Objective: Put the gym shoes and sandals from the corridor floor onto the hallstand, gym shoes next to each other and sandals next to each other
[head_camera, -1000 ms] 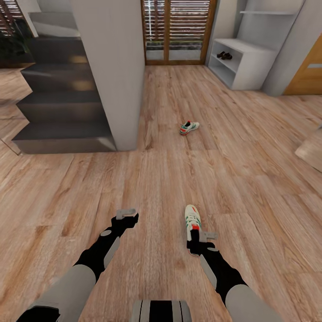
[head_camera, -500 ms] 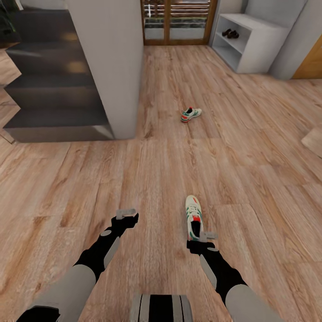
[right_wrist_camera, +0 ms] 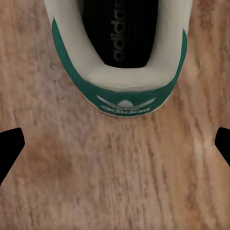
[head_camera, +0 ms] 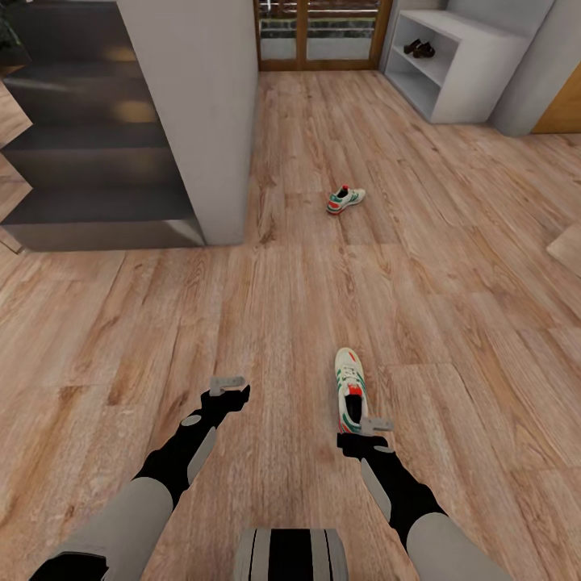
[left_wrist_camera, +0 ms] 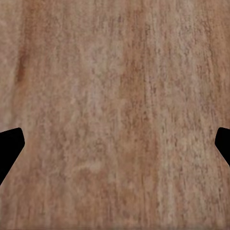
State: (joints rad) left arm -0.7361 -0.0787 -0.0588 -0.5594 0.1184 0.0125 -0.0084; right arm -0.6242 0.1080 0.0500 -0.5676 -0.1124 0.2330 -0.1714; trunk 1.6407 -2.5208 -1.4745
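Observation:
One gym shoe (head_camera: 349, 389) lies on the corridor floor (head_camera: 282, 307), toe pointing away from me. My right gripper (head_camera: 367, 432) hovers just behind its heel, open; in the right wrist view the green heel of this gym shoe (right_wrist_camera: 125, 91) lies just ahead of the right gripper (right_wrist_camera: 115, 148), not between its fingers. The other gym shoe (head_camera: 345, 198) lies farther off, mid-corridor. The two sandals (head_camera: 420, 48) sit side by side on a shelf of the white hallstand (head_camera: 472, 77) at the far right. My left gripper (head_camera: 230, 391) hangs open over bare planks, as does the left gripper (left_wrist_camera: 115, 148) in its wrist view.
A grey-white pillar (head_camera: 198, 113) stands at the left with dark stairs (head_camera: 89, 161) beside it. A slatted wooden door (head_camera: 319, 32) closes the corridor's far end. An orange-brown door (head_camera: 561, 113) is at the far right.
The whole picture has shifted: floor, shoes and hallstand sit higher in frame, so the camera moved. Both arms hold the same pose, grippers open, and the near shoe's heel is less covered.

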